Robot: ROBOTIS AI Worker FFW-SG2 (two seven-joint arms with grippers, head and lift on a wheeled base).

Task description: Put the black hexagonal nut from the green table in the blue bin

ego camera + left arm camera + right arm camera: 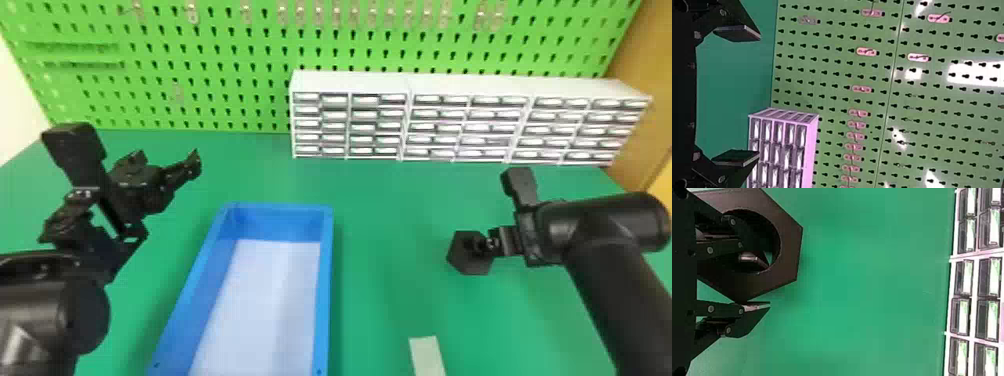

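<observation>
the right gripper (484, 244) has its fingers closed in on the black hexagonal nut (468, 267), holding it by the wall of its ring. in the right wrist view, one finger (752, 260) of the right gripper (767, 285) goes into the nut's round hole and the other lies against the outside, by one corner. the nut is over the green table (390, 220), well to the right of the blue bin (327, 270); i can't tell whether it touches the table top.

the left gripper (165, 159) is on the far side of the bin from the nut, past the bin's left rim. its fingers are spread wide, with a broad gap between the two flat pads (737, 33) in the left wrist view.

the bin sits between the two arms, its long sides running away from the robot, its floor pale. a pale strip (427, 356) lies on the table between the bin and the right arm, near the head view's bottom edge.

farther back, a row of white drawer cabinets (350, 82) stands along the table's rear, full of small drawers. behind them rises a green pegboard (240, 42) with small hooks.
</observation>
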